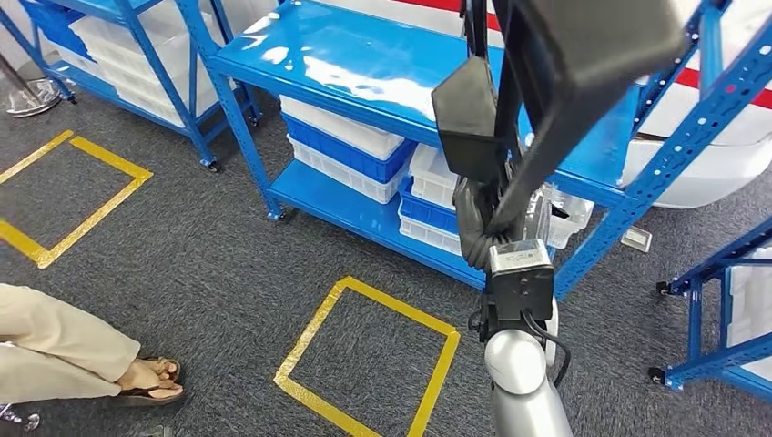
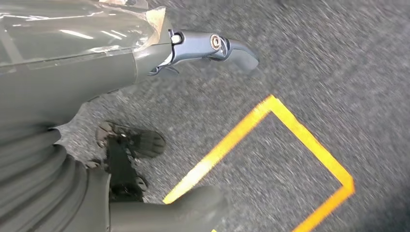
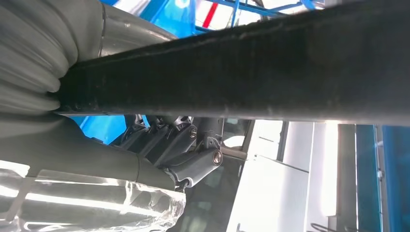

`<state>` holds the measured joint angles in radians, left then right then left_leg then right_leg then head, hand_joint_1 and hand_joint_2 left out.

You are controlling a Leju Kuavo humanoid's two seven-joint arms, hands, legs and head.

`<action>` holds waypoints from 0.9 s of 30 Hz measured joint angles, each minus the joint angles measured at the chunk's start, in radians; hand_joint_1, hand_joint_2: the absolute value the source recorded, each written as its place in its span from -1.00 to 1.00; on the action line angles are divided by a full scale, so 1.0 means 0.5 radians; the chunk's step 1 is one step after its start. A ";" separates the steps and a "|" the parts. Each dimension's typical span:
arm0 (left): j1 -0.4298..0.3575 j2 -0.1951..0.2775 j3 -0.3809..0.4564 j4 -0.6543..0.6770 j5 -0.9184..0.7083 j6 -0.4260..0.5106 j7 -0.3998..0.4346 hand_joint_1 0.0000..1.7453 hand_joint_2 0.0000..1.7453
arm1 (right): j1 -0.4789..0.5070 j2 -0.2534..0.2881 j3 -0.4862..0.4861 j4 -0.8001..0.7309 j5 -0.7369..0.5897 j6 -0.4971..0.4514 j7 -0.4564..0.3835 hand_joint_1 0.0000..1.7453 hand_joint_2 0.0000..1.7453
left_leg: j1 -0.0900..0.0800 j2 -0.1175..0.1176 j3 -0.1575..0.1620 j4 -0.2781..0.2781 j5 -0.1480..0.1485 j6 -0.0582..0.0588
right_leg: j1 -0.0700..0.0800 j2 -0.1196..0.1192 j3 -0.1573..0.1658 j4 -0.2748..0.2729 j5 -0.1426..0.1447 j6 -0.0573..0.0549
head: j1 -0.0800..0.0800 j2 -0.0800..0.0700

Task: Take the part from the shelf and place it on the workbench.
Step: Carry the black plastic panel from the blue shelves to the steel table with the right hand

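Note:
The part (image 1: 583, 55) is a long black piece with a flat dark plate (image 1: 469, 109) on its side, raised close in front of my head camera. My right hand (image 1: 475, 223) grips its lower end, in front of the blue shelf (image 1: 364, 68). In the right wrist view the part (image 3: 241, 67) runs across as a dark bar, and the fingers (image 3: 186, 150) curl beneath it. My left hand (image 2: 145, 58) hangs over the grey carpet holding nothing, one finger (image 2: 217, 48) stretched out and the thumb (image 2: 193, 208) well apart from it.
White and blue bins (image 1: 350, 150) fill the shelf's lower levels. Yellow tape squares (image 1: 364, 355) mark the carpet. A seated person's legs and sandalled feet (image 1: 146, 378) are at the lower left. Another wheeled blue rack (image 1: 719, 319) stands at the right.

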<state>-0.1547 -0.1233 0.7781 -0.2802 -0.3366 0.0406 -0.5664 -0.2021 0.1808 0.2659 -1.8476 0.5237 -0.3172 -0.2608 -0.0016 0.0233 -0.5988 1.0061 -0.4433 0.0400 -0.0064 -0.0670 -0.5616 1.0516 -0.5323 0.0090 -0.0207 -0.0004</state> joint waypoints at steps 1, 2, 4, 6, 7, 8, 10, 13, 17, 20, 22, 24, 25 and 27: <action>0.000 -0.001 -0.002 0.000 -0.007 0.001 0.006 -1.00 1.00 | 0.040 -0.011 -0.004 -0.020 0.006 -0.017 -0.014 1.00 1.00 | 0.006 -0.020 0.004 -0.011 0.009 0.011 | -0.001 0.044 -0.036 0.082 -0.045 -0.004 | 0.005 0.000; 0.000 -0.003 -0.004 0.001 -0.013 0.003 0.013 -1.00 1.00 | 0.083 -0.025 -0.009 -0.037 0.008 -0.031 -0.028 1.00 1.00 | 0.006 -0.041 0.003 -0.014 0.013 0.015 | -0.004 0.087 -0.088 0.200 -0.099 -0.012 | 0.010 0.000; 0.001 -0.007 -0.009 0.002 -0.023 0.007 0.031 -1.00 1.00 | 0.170 -0.054 -0.021 -0.058 -0.001 -0.045 -0.055 1.00 1.00 | 0.006 -0.089 -0.003 -0.012 0.015 0.020 | -0.006 0.116 -0.202 0.435 -0.180 -0.017 | 0.018 0.001; 0.004 -0.016 -0.012 0.007 -0.033 0.011 0.052 -1.00 1.00 | 0.238 -0.082 -0.027 -0.062 -0.029 -0.046 -0.084 1.00 1.00 | 0.005 -0.139 -0.004 -0.009 0.016 0.020 | -0.008 0.124 -0.218 0.451 -0.155 0.008 | 0.018 0.000; 0.004 -0.023 -0.013 0.011 -0.040 0.011 0.060 -1.00 1.00 | 0.259 -0.095 -0.027 -0.062 -0.050 -0.046 -0.101 1.00 1.00 | 0.006 -0.163 -0.005 -0.005 0.016 0.019 | -0.012 0.134 -0.172 0.346 -0.101 0.027 | 0.019 0.000; 0.004 -0.031 -0.015 0.014 -0.049 0.011 0.068 -1.00 1.00 | 0.272 -0.109 -0.027 -0.061 -0.075 -0.047 -0.120 1.00 1.00 | 0.006 -0.186 -0.008 0.002 0.014 0.016 | -0.018 0.166 -0.111 0.204 -0.042 0.043 | 0.020 0.000; 0.002 -0.046 -0.025 0.019 -0.075 0.011 0.090 -1.00 1.00 | 0.289 -0.138 -0.030 -0.056 -0.127 -0.053 -0.155 1.00 1.00 | 0.000 -0.224 -0.022 0.024 0.008 0.003 | -0.028 0.214 -0.021 -0.002 0.039 0.047 | 0.020 0.000; 0.006 -0.058 -0.059 0.030 -0.124 0.014 0.164 -1.00 1.00 | 0.320 -0.177 -0.037 -0.049 -0.204 -0.090 -0.199 1.00 1.00 | 0.004 -0.262 -0.042 0.033 0.012 -0.022 | -0.027 0.195 0.000 -0.043 0.062 0.018 | 0.019 0.000; -0.015 -0.084 -0.085 0.040 -0.126 0.005 0.226 -1.00 1.00 | 0.328 -0.207 -0.039 -0.062 -0.247 -0.141 -0.249 1.00 1.00 | 0.013 -0.121 -0.145 0.250 -0.120 -0.063 | -0.037 0.129 0.006 -0.053 0.073 -0.018 | -0.002 0.000; -0.045 -0.105 -0.105 0.044 -0.127 -0.025 0.251 -1.00 1.00 | 0.326 -0.229 -0.039 -0.074 -0.264 -0.155 -0.230 1.00 1.00 | 0.031 -0.058 -0.301 0.574 -0.243 -0.086 | -0.027 0.062 0.006 -0.053 0.067 -0.028 | -0.010 0.000; -0.046 -0.125 -0.123 0.049 -0.144 -0.063 0.269 -1.00 1.00 | 0.324 -0.240 -0.038 -0.074 -0.302 -0.165 -0.244 1.00 1.00 | 0.035 -0.042 -0.257 0.493 -0.171 -0.083 | -0.025 0.024 0.010 -0.053 0.064 -0.031 | -0.011 0.000; -0.047 -0.145 -0.154 0.052 -0.175 -0.088 0.288 -1.00 1.00 | 0.317 -0.249 -0.037 -0.075 -0.338 -0.179 -0.270 1.00 1.00 | 0.025 0.024 -0.114 0.223 -0.058 -0.068 | -0.020 -0.008 0.013 -0.053 0.061 -0.030 | -0.011 0.000; -0.051 -0.156 -0.171 0.052 -0.186 -0.096 0.295 -1.00 1.00 | 0.314 -0.254 -0.035 -0.075 -0.349 -0.186 -0.280 1.00 1.00 | 0.014 0.056 -0.061 0.118 -0.026 -0.057 | -0.014 -0.023 0.014 -0.054 0.059 -0.026 | -0.009 0.000; -0.058 -0.175 -0.197 0.055 -0.193 -0.110 0.305 -1.00 1.00 | 0.310 -0.264 -0.031 -0.075 -0.361 -0.194 -0.290 1.00 1.00 | -0.011 0.072 -0.033 0.042 -0.017 -0.039 | -0.007 -0.057 0.014 -0.058 0.056 -0.013 | -0.007 0.000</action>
<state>-0.1837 -0.2107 0.6796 -0.2529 -0.4332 -0.0145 -0.4137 -0.0471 0.0489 0.2503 -1.8851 0.3431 -0.4140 -0.4060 -0.0073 0.0594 -0.6153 1.0273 -0.4519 0.0203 -0.0099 -0.0957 -0.5547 1.0226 -0.5044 0.0026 -0.0240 -0.0004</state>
